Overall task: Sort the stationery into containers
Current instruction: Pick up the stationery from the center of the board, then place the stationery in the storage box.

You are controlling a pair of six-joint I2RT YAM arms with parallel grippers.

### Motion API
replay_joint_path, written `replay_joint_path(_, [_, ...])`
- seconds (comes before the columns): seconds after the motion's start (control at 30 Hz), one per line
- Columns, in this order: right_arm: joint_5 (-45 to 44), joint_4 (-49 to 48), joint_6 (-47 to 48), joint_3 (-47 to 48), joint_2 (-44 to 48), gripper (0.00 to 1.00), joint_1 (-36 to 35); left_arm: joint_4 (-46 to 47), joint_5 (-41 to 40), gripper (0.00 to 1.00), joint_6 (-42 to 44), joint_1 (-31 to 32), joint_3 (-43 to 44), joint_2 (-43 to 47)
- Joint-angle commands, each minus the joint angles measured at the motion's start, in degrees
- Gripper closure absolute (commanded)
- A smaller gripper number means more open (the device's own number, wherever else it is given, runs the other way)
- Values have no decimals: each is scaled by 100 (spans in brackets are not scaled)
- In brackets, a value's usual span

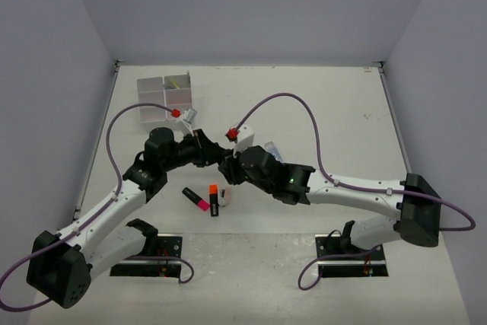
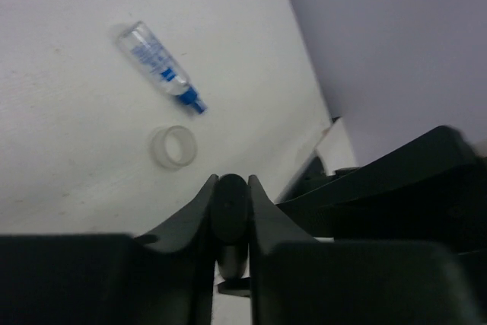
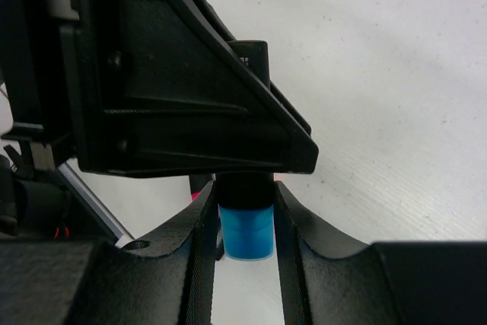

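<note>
Arms stretch in from both sides in the overhead view. The left hand (image 1: 204, 148) and right hand (image 1: 230, 165) meet tip to tip above the middle of the worktop (image 1: 327, 112). Their black housings hide whatever sits between them. The divided tray (image 1: 152, 95) stands beyond the left hand and off to its left. On the near side of both hands, a pink-ended highlighter (image 1: 195, 199) and an orange-ended highlighter (image 1: 214, 200) lie just beside each other.

From the left wrist, the left hand (image 2: 230, 184) is clenched on a black barrel, both fingers pressed against its sides. It is probably the blue-ended highlighter (image 2: 230, 215), though no colour shows here. Past the fingertips a tape ring (image 2: 173, 147) lies flat. Farther out a clear tube (image 2: 156, 65) with a blue cap lies on its side, apart from the ring.

From the right wrist, the right hand (image 3: 245, 202) grasps the blue-ended highlighter (image 3: 245, 232) at its blue end, a finger touching each side. The left hand's dark body (image 3: 175, 89) sits directly beyond the fingertips and covers the rest of the barrel.
</note>
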State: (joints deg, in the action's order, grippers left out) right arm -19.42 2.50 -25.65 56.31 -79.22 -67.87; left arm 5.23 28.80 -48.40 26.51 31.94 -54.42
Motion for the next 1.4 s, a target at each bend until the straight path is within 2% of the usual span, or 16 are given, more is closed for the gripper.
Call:
replay_joint_path(0.0, [-470,-299,180,98,57,100,-25,421,198,99,-131,134,46,-2])
replay_joint_path(0.03, [-497,-287,183,108,27,100,-25,374,160,100,-97,135,63,8])
replay_joint_path(0.1, [-526,-268,191,105,3,86,-25,-210,-333,100,133,134,371,26])
replay_joint_path(0.13, [-589,-268,177,72,5,62,-25,-474,-653,100,428,127,541,7])
replay_joint_path(0.17, [-693,-243,101,-24,24,19,-25,-878,-1130,100,632,126,741,-35])
replay_joint_path(0.2, [-1008,-14,-100,-118,52,6,-25,-1361,-2149,100,842,126,1064,-136])
replay_joint_path(0.23, [-1190,81,-223,-205,79,2,-17,-1585,-2923,100,950,126,1262,-224])
replay_joint_path(0.33, [-1536,227,-680,-575,332,1,11,-1673,-5792,100,1043,66,1775,-840])
replay_joint_path(0.4, [-1583,242,-872,-833,584,1,26,-1315,-6513,100,989,-187,1913,-1205])
replay_joint_path(0.5, [-1558,292,-1008,-1185,906,1,19,-515,-7093,100,972,-608,2134,-2025])
replay_joint_path(0.53, [-1532,311,-1012,-1249,917,1,19,-328,-7107,100,972,-620,2213,-2055])
replay_joint_path(0.67, [-1442,295,-1068,-1633,1313,1,26,183,-7170,100,1083,-1028,2705,-3263])
replay_joint_path(0.77, [-1437,242,-944,-1756,1462,1,56,508,-7240,100,1048,-1126,2768,-3633])
replay_joint_path(1.23, [-1177,260,-678,-1769,1655,1,148,1187,-7156,100,1108,-1185,2783,-4411])
replay_joint_path(1.3, [-1105,260,-678,-1700,1528,1,160,1093,-7115,92,1084,-1192,2808,-4428])
replay_joint_path(1.37, [-1025,260,-678,-1624,1379,1,151,1055,-7068,68,1004,-1192,2804,-4424])
